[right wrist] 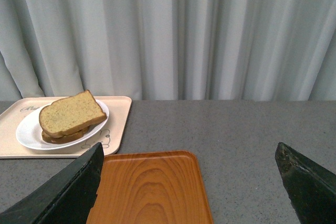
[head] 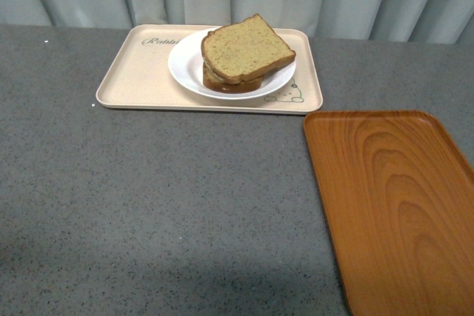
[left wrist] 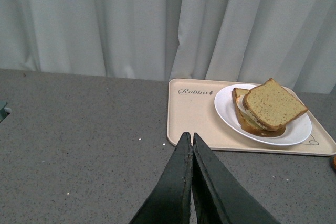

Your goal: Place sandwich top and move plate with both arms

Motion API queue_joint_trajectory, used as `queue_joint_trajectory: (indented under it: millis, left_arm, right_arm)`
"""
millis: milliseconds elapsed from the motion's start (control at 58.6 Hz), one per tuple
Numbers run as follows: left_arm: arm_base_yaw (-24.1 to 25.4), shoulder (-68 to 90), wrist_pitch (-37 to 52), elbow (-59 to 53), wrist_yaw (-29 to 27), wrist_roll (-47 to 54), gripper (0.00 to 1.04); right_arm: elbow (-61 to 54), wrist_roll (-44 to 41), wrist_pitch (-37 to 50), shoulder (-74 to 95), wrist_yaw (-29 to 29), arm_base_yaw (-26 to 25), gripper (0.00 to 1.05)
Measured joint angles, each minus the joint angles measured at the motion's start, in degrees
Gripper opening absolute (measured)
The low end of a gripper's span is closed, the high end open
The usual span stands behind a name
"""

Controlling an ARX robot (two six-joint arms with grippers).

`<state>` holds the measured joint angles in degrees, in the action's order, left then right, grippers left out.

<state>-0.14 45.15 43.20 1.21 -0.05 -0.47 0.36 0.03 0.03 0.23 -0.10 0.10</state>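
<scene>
Two stages; first looks done. Left tool closed, empty, short of beige tray. Sandwich top sits tilted on lower slice on plate, plate on beige tray. Orange tray right of beige tray, bare. Right tool wide open, empty. Plate move not yet begun.

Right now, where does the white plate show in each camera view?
Front view: plate upper centre, on the beige rabbit-print tray.
Left wrist view: plate right of middle.
Right wrist view: plate at the left edge.
Shared landmark: the sandwich top stacked on it.
</scene>
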Motion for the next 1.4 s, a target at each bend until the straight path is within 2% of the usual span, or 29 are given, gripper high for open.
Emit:
queue_joint_trajectory:
  millis: [563,1228,1296,1399]
  left_arm:
    - [0.02,-21.68,-19.71,-0.20,0.02,0.02,0.04]
    - [0.02,-35.76,-33.62,-0.20,0.02,0.02,0.04]
    - [0.02,-41.20,-41.00,-0.20,0.09,0.02,0.04]
    - [0.02,-44.72,-42.91,-0.20,0.07,0.04,0.04]
  right_arm:
    - [0.00,0.00,0.00,0.00,0.00,0.00,0.96]
    - [0.00,0.00,0.00,0.00,0.00,0.00,0.96]
    - [0.00,0.00,0.00,0.00,0.00,0.00,0.96]
    - [0.00,0.00,0.00,0.00,0.00,0.00,0.96]
